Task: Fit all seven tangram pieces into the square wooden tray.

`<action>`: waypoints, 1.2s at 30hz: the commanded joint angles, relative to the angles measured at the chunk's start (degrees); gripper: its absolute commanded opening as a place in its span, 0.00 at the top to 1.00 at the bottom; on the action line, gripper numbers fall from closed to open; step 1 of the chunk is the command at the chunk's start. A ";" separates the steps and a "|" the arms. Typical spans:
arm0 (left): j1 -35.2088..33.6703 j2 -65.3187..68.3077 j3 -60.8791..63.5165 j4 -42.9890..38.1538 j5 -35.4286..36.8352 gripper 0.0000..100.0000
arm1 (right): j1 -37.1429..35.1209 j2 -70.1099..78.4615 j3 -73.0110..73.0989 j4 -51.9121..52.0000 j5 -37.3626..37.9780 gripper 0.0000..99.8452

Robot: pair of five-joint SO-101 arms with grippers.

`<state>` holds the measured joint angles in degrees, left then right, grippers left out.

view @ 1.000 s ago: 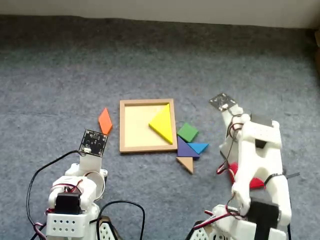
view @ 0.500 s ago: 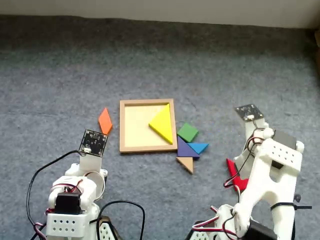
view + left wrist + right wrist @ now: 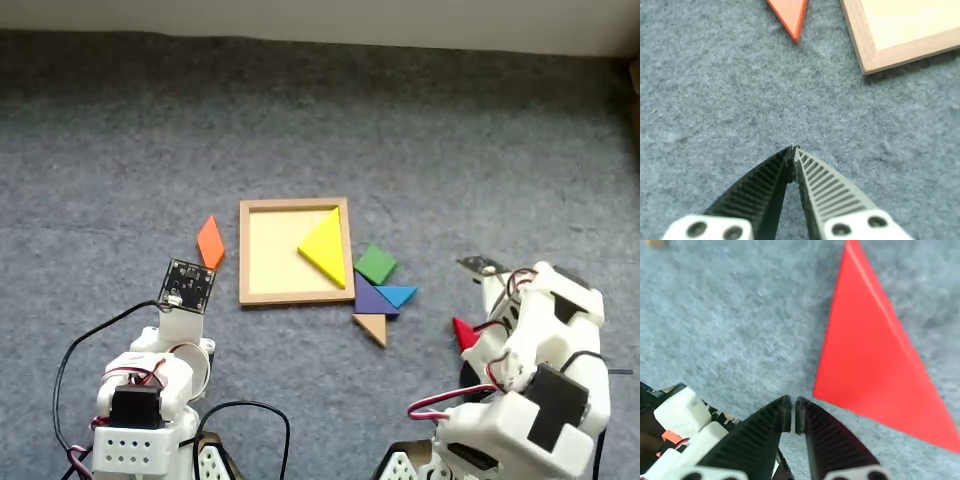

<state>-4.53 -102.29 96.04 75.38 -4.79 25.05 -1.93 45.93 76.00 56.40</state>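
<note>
Right claw (image 3: 792, 412) is clenched on nothing, poised just beside the red triangle (image 3: 875, 375) lying on the carpet (image 3: 715, 315) well apart from the tray (image 3: 244, 250); descend like that and you risk shoving the piece, not gripping it.

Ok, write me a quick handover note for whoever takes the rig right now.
Left gripper: shut, empty, over the grey carpet near the orange parallelogram, which lies left of the square wooden tray.
Right gripper: shut, empty, beside the large red triangle on the carpet.
Done: the large yellow triangle sits in the tray.
Left: six pieces outside; green square, purple triangle, small blue triangle and tan triangle cluster right of the tray.
</note>
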 commanded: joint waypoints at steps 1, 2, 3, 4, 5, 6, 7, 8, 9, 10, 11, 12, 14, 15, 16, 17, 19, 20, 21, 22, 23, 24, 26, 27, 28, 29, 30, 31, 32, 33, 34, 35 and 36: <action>-0.48 -0.84 1.19 0.18 0.53 0.97 | -3.82 0.66 -0.84 -1.01 0.70 0.97; -0.48 -0.84 1.19 0.18 0.53 0.97 | -5.14 0.84 -0.75 -2.15 0.70 0.97; -0.48 -0.84 1.19 0.18 0.53 0.97 | -6.55 0.92 -0.66 -3.82 0.35 0.97; -0.48 -0.84 1.19 0.18 0.53 0.97 | -7.78 0.92 -0.66 -5.85 0.26 0.97; -0.48 -0.84 1.19 0.18 0.53 0.97 | -8.75 0.84 -0.66 -7.96 0.26 0.97; -0.48 -0.84 1.19 0.18 0.53 0.97 | -9.63 0.75 -0.66 -9.89 0.18 0.97; -0.48 -0.84 1.19 0.18 0.53 0.97 | -10.42 0.75 -0.75 -11.56 -0.70 0.97; -0.48 -0.84 1.19 0.18 0.53 0.97 | -11.12 0.75 -0.75 -12.97 -2.81 0.97; -0.48 -0.84 1.19 0.18 0.53 0.97 | -11.56 0.75 -0.84 -14.37 -5.01 0.97; -0.48 -0.84 1.19 0.18 0.53 0.97 | -11.91 0.66 -1.01 -16.22 -6.77 0.97; -0.48 -0.84 1.19 0.18 0.53 0.97 | -12.53 0.66 -1.36 -18.59 -8.18 0.97; -0.48 -0.84 1.19 0.18 0.53 0.97 | -13.14 0.75 -2.15 -20.70 -9.41 0.97; -0.48 -0.84 1.19 0.18 0.53 0.97 | -13.93 0.84 -3.38 -23.96 -11.25 0.97; -0.48 -0.84 1.19 0.18 0.53 0.97 | -14.11 0.84 -3.82 -25.54 -12.13 0.97; -0.48 -0.84 1.19 0.18 0.53 0.97 | -14.20 0.84 -4.44 -27.21 -13.19 0.97; -0.48 -0.84 1.19 0.18 0.53 0.97 | -14.55 0.75 -5.05 -28.70 -14.33 0.97; -0.48 -0.84 1.19 0.18 0.53 0.97 | -14.73 0.66 -6.73 -30.02 -17.05 0.97; -0.48 -0.84 1.19 0.18 0.53 0.97 | -14.90 0.57 -7.52 -29.85 -18.20 0.97; -0.48 -0.84 1.19 0.18 0.53 0.97 | -14.99 0.31 -8.40 -28.79 -18.90 0.97; -0.48 -0.84 1.19 0.18 0.53 0.97 | -14.99 -0.48 -9.01 -26.86 -19.25 0.97; -0.48 -0.84 1.19 0.18 0.53 0.97 | -15.08 -1.71 -9.27 -24.92 -19.16 0.97; -0.48 -0.84 1.19 0.18 0.53 0.97 | -15.08 -3.47 -9.54 -23.16 -19.16 0.97; -0.48 -0.84 1.19 0.18 0.53 0.97 | -15.08 -7.69 -9.71 -20.88 -19.16 0.97; -0.48 -0.84 1.19 0.18 0.53 0.97 | -15.08 -10.15 -9.36 -19.74 -19.16 0.97; -0.48 -0.84 1.19 0.18 0.53 0.97 | -15.08 -12.62 -8.48 -18.33 -19.16 0.97; -0.48 -0.84 1.19 0.18 0.53 0.97 | -15.08 -15.34 -7.43 -16.92 -19.16 0.97; -0.48 -0.84 1.19 0.18 0.53 0.97 | -15.08 -18.15 -6.46 -15.69 -19.16 0.97; -0.48 -0.84 1.19 0.18 0.53 0.97 | -15.08 -21.05 -5.58 -14.73 -19.16 0.97; -0.48 -0.84 1.19 0.18 0.53 0.97 | -15.08 -24.22 -4.62 -13.76 -19.16 0.97; -0.48 -0.84 1.19 0.18 0.53 0.97 | -15.08 -27.21 -3.65 -13.05 -19.16 0.97; -0.48 -0.84 1.19 0.18 0.53 0.97 | -15.08 -30.20 -2.59 -12.62 -19.16 0.97; -0.48 -0.84 1.19 0.18 0.53 0.97 | -15.08 -33.27 -1.45 -12.62 -19.16 0.97; -0.48 -0.84 1.19 0.18 0.53 0.97 | -15.08 -35.74 -0.22 -12.79 -19.16 0.97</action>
<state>-4.53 -102.29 96.04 75.38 -4.79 10.64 -28.31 44.26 62.55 37.67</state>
